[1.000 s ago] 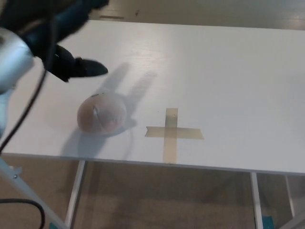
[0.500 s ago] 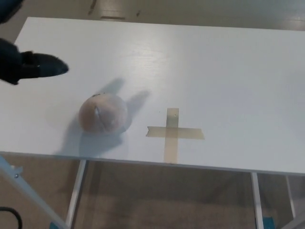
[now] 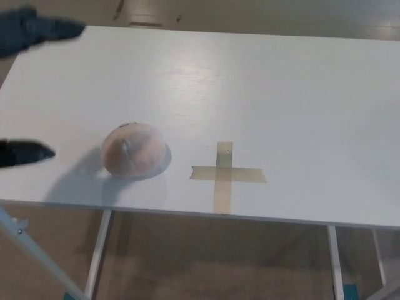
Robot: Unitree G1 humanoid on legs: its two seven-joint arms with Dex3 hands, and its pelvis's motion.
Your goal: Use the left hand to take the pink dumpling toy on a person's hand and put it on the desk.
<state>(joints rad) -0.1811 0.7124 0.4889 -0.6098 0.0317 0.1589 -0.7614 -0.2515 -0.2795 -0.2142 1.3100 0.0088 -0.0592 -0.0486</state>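
Left hand (image 3: 28, 94) mostly cut off by left picture edge: only two blurred dark fingertips show, one (image 3: 44, 29) near desk's far left corner, one (image 3: 28, 153) lower, over left edge. Fingertips wide apart, hand open, holding nothing, touching nothing visible. Palm and arm out of frame. Right hand not visible. Pink dumpling toy (image 3: 134, 150) rests on white desk (image 3: 281, 94), clear of lower fingertip, left of tape cross (image 3: 225, 175), near front edge. Toy's surface detail soft, hard to read.
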